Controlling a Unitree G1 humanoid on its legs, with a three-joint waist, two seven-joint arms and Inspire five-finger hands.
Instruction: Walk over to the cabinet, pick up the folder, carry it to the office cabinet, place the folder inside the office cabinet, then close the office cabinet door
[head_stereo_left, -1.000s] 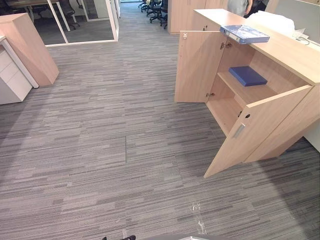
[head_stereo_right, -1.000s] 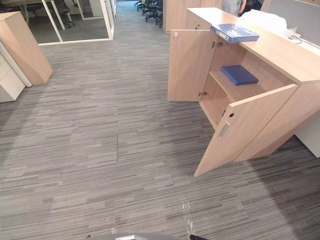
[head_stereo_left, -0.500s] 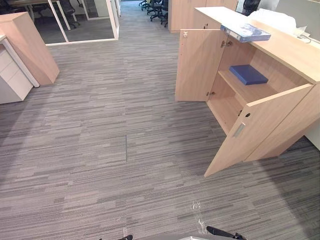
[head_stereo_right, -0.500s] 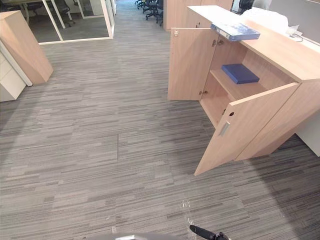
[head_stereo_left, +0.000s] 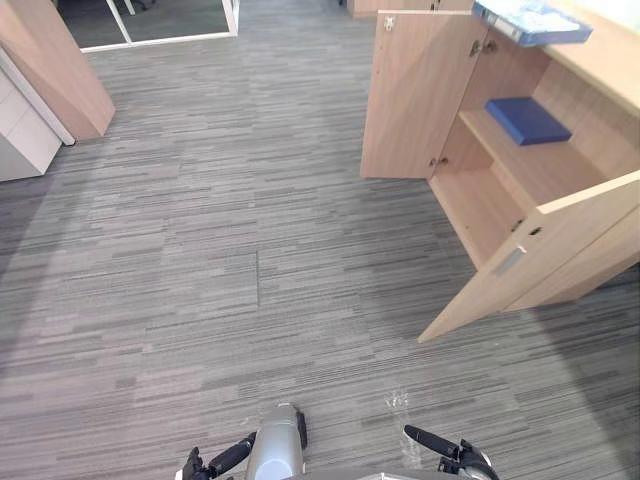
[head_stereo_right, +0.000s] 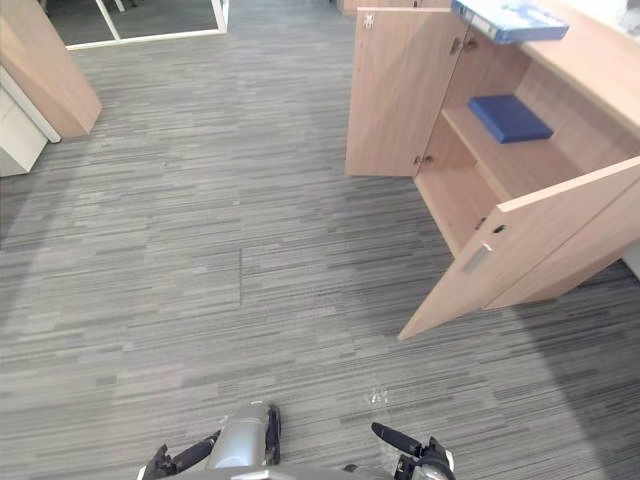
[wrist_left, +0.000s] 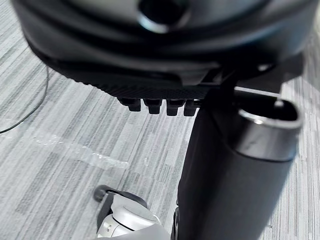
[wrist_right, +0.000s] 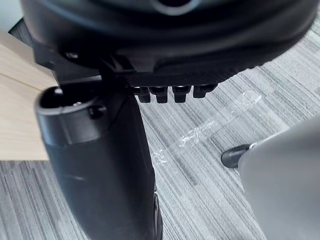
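- Blue folder (head_stereo_left: 530, 20) lies on top of the wooden cabinet (head_stereo_left: 605, 65), far ahead of both hands.
- Left hand (head_stereo_left: 225, 460) and right hand (head_stereo_left: 440, 447) have relaxed, nearly straight fingers and hold nothing.

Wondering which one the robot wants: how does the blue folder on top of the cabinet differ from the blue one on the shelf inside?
The folder on top is lighter blue with pale markings; the folder on the shelf is plain dark blue. The top one juts past the front edge of the cabinet; the shelf one sits fully inside. Both lie flat.
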